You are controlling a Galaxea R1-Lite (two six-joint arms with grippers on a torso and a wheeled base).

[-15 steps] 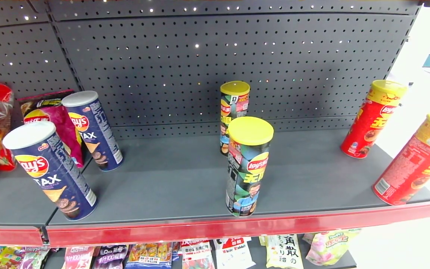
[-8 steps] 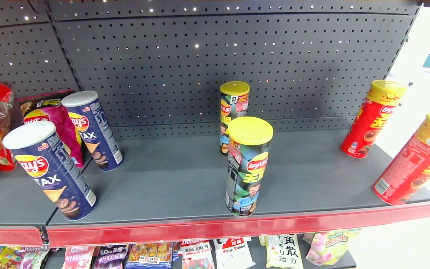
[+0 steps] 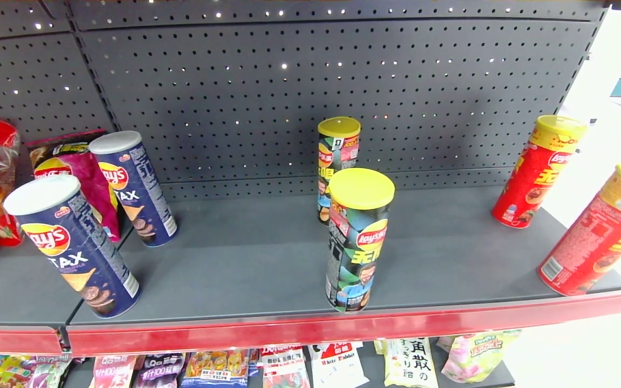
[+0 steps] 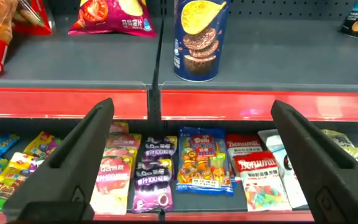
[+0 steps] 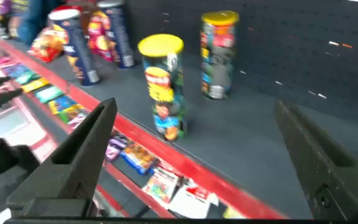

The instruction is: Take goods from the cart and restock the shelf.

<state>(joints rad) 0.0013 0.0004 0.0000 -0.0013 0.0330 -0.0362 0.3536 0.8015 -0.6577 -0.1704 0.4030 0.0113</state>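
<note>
Shelf [image 3: 246, 258] stock matches a second ago: no tube has moved, so I judge no placing is under way and another item has yet to be fetched.

At the frame's left stand the front blue tube [image 3: 70, 245] and rear blue tube [image 3: 132, 188], printed cylinders with white lids. Mid-frame are the rear green tube [image 3: 337, 161] and front green tube [image 3: 359, 240], with flat yellow lids. At right are the rear red tube [image 3: 537, 172] and front red tube [image 3: 596, 231], both glossy. The deck is matt grey with a red lip, backed by pegboard [image 3: 289, 97].

The left gripper [image 4: 192, 107] and right gripper [image 5: 196, 104] both gape wide, holding nothing.
</note>
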